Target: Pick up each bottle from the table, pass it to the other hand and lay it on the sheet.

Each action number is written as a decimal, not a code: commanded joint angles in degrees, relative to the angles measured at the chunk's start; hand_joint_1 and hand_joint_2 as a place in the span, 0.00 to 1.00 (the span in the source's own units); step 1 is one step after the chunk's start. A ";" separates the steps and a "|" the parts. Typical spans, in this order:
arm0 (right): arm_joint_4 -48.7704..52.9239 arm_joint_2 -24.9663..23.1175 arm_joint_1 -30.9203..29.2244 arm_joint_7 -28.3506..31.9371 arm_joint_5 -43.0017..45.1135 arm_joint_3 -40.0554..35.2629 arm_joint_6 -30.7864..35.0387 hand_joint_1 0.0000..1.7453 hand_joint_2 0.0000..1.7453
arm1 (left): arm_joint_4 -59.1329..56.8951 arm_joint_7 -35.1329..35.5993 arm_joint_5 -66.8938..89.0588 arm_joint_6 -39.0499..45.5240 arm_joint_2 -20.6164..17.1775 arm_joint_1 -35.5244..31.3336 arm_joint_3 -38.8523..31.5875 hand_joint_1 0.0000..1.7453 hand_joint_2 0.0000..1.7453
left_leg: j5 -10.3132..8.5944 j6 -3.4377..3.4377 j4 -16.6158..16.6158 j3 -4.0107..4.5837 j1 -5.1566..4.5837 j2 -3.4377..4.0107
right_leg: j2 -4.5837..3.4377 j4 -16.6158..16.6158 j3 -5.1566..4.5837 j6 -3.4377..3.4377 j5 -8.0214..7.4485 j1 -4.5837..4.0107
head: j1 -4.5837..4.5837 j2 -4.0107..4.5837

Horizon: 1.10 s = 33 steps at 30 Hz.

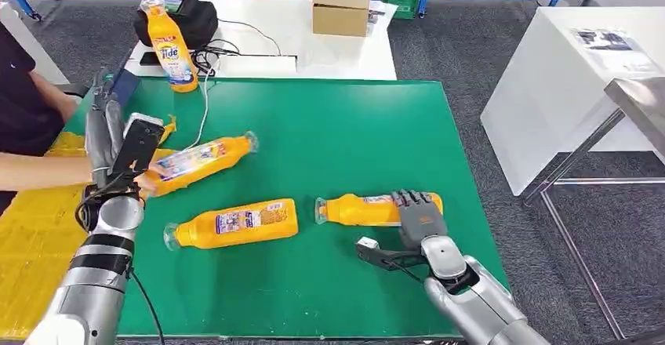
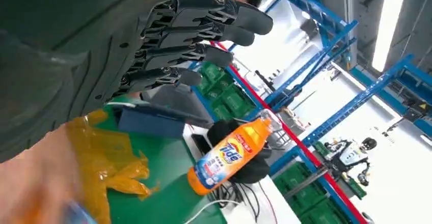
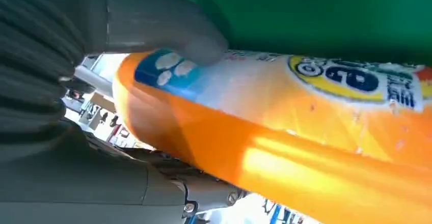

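Note:
Several orange detergent bottles are on the green table (image 1: 353, 125). One bottle (image 1: 365, 208) lies at the front right, and my right hand (image 1: 417, 213) grips its base end; up close my thumb (image 3: 168, 30) presses the label of this bottle (image 3: 316, 132) with the fingers (image 3: 204, 193) on the other side. Another bottle (image 1: 235, 224) lies in the middle. A third (image 1: 200, 160) lies at the left, its base in a person's hand (image 1: 145, 180). My left hand (image 1: 110, 129) stands beside it, fingers (image 2: 204, 30) straight and holding nothing. A fourth bottle (image 1: 172, 47) (image 2: 232, 155) stands upright at the back left.
The yellow sheet (image 1: 31, 227) (image 2: 107, 163) covers the table's left side, where the person's arm (image 1: 39, 171) reaches in. Behind are a white table (image 1: 345, 55) with a cardboard box (image 1: 341, 6), a black bag (image 1: 196, 16) and cables. Another white table (image 1: 565, 70) stands to the right.

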State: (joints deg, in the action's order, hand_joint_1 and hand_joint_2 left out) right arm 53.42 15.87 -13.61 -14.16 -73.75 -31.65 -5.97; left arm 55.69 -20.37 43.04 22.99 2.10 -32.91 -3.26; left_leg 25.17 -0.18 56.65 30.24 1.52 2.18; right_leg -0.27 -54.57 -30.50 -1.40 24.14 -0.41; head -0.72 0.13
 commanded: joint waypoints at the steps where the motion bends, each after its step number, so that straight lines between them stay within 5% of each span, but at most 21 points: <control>1: -12.24 -1.83 8.47 -0.45 2.48 -4.73 -1.54 1.00 1.00 | -6.58 -0.45 -0.79 0.65 0.37 0.56 2.30 0.00 0.00 | -0.26 0.11 0.35 1.12 0.33 -0.82 | 0.67 0.05 -0.69 -0.07 -0.29 -0.35 | 0.02 0.00; 14: -11.12 -1.77 9.39 -2.27 6.10 -2.77 0.36 1.00 1.00 | -6.10 -0.78 -2.70 -0.94 0.44 1.40 2.51 0.00 0.00 | -0.18 0.25 0.42 1.14 0.39 -0.88 | 0.76 0.31 -0.55 0.00 -0.28 -0.41 | 0.00 0.00; 18: -4.74 -3.42 7.35 1.66 16.08 5.51 0.45 1.00 1.00 | -1.60 -0.51 -6.85 -6.01 -0.09 4.19 1.02 0.00 0.00 | -0.07 0.24 0.31 0.75 0.25 -0.46 | 0.38 0.28 -0.33 0.00 -0.23 -0.26 | 0.00 0.00; 21: 10.71 -7.69 7.06 12.47 37.74 20.26 4.12 1.00 1.00 | 9.55 1.14 -15.27 -15.83 -0.86 11.05 -1.21 0.00 0.00 | -0.07 0.24 0.25 0.85 0.17 -0.30 | 0.15 0.25 -0.47 -0.02 -0.27 -0.18 | -0.02 0.00; 22: 17.77 -8.34 6.54 10.81 43.35 22.38 0.56 1.00 1.00 | 14.60 1.75 -15.62 -17.54 -1.02 14.10 -1.27 0.00 0.00 | -0.16 0.25 0.16 1.07 0.14 -0.34 | 0.16 0.30 -0.68 -0.03 -0.35 -0.15 | 0.00 0.00; 23: 22.23 -10.08 6.66 11.57 49.78 25.12 -0.18 1.00 1.00 | 17.14 1.92 -15.41 -18.24 -0.75 15.63 -1.08 0.00 1.00 | -0.24 0.27 0.02 1.28 0.02 -0.19 | -0.03 0.31 -1.00 -0.05 -0.46 -0.04 | 0.00 0.00; 25: 26.22 -10.23 6.92 9.53 51.98 25.41 -0.77 1.00 1.00 | 19.65 2.34 -15.04 -18.56 -0.22 17.18 -0.54 0.00 1.00 | 0.14 0.21 0.02 0.51 0.01 0.13 | -0.27 0.20 0.48 -0.17 -0.26 0.00 | 0.00 0.00; 33: 36.03 -13.97 10.88 15.30 62.32 27.54 2.93 1.00 1.00 | 22.78 2.37 -14.05 -17.65 0.43 19.75 0.95 0.00 1.00 | -0.10 0.15 0.02 1.82 -0.01 -0.42 | 0.29 -0.08 -0.89 -0.22 -0.15 0.01 | 0.04 0.00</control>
State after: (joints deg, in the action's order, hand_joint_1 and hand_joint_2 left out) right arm 76.59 7.52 -5.58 -1.02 -16.14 -9.70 -4.89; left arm 73.25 -18.32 28.81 5.05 1.86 -16.46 -2.60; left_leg 25.01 -0.05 56.69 32.11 1.58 1.78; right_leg 0.08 -54.59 -31.34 -1.62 23.89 -0.46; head -0.68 0.13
